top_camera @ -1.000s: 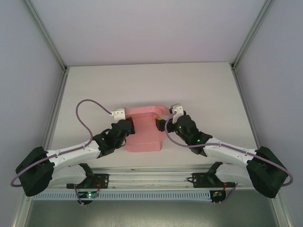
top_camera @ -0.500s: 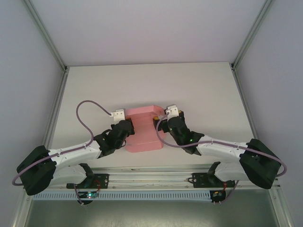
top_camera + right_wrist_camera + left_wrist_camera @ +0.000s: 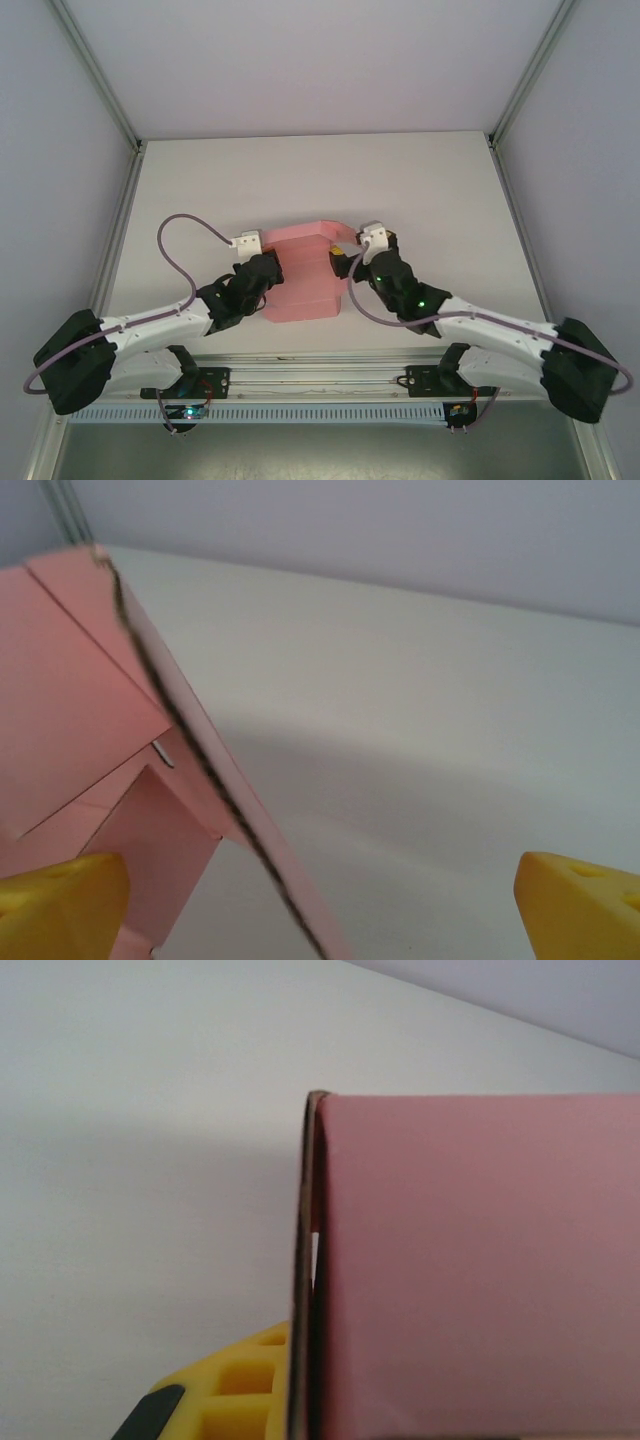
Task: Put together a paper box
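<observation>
While the pink paper box (image 3: 308, 278) lies on the near half of the table (image 3: 300, 180), we see the left gripper (image 3: 270, 268) pinching its left wall (image 3: 305, 1260), jaws pressed together, and the right gripper (image 3: 342, 262) spread wide, the box's raised right flap (image 3: 180, 720) standing between its yellow fingertips (image 3: 60, 895).

Your top view looks down over the table (image 3: 420, 190), wrist views close and low, all sharing the paper box (image 3: 305, 285).
</observation>
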`<move>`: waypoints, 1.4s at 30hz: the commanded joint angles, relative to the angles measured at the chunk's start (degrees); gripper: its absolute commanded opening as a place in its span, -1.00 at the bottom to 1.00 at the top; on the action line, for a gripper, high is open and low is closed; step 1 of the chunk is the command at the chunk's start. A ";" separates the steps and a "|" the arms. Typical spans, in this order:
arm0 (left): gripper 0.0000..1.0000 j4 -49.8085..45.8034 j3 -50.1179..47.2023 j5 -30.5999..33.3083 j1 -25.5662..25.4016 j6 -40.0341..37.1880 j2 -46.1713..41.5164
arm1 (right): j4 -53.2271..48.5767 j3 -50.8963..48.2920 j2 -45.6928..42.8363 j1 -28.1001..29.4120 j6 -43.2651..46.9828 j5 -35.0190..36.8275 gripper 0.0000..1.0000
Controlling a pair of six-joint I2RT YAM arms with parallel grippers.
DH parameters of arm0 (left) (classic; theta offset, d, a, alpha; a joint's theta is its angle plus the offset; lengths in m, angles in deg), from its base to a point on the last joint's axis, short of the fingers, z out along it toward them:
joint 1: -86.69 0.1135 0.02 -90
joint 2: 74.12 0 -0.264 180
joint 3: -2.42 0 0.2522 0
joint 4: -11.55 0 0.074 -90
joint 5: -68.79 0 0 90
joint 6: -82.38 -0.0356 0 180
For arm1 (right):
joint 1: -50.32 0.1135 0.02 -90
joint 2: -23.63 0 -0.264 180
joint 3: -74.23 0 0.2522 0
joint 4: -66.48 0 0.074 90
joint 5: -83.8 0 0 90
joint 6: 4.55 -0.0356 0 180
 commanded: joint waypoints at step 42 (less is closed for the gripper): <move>-1.00 1.34 -1.21 -2.40 -0.60 -1.20 -3.07 | -5.03 2.29 -2.14 -26.37 1.81 -42.28 0.96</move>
